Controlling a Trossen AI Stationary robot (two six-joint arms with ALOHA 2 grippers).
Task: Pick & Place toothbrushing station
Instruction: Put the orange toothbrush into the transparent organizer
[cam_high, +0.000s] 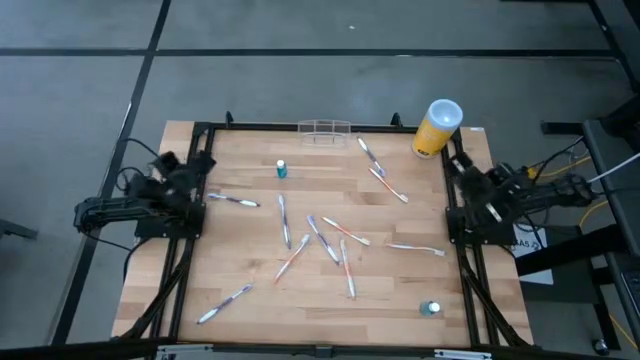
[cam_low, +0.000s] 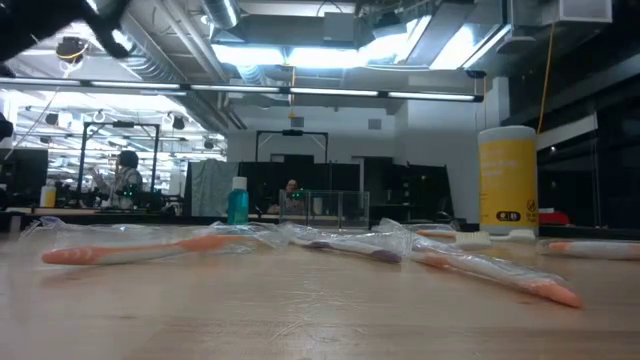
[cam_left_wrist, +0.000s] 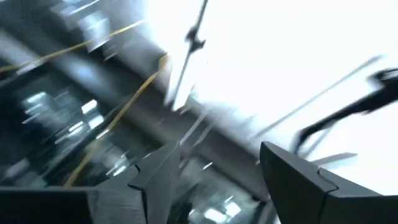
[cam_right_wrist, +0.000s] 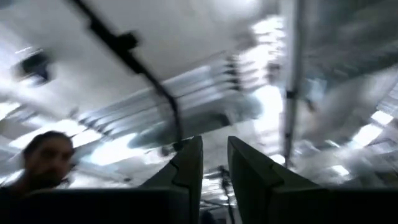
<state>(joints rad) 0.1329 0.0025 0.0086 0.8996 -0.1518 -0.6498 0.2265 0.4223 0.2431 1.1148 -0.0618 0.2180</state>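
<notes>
The toothbrushing station (cam_high: 325, 128), a low see-through holder with thin pale edges, stands on its base at the middle of the table's far edge; it also shows in the low view (cam_low: 325, 208). My left gripper (cam_high: 197, 166) moves high above the table's left edge and my right gripper (cam_high: 461, 166) high above the right edge, both far from the holder. In the wrist views both point up at the ceiling. My left gripper (cam_left_wrist: 221, 180) is partly open and empty. My right gripper (cam_right_wrist: 214, 180) is open by a narrow gap and empty.
Several wrapped toothbrushes (cam_high: 330, 240) lie scattered over the table's middle. A yellow cylinder with a white top (cam_high: 437, 127) stands at the far right. A small teal bottle (cam_high: 282, 170) stands left of the middle, another (cam_high: 430, 309) near the front right. A person (cam_right_wrist: 46, 162) shows beyond the table.
</notes>
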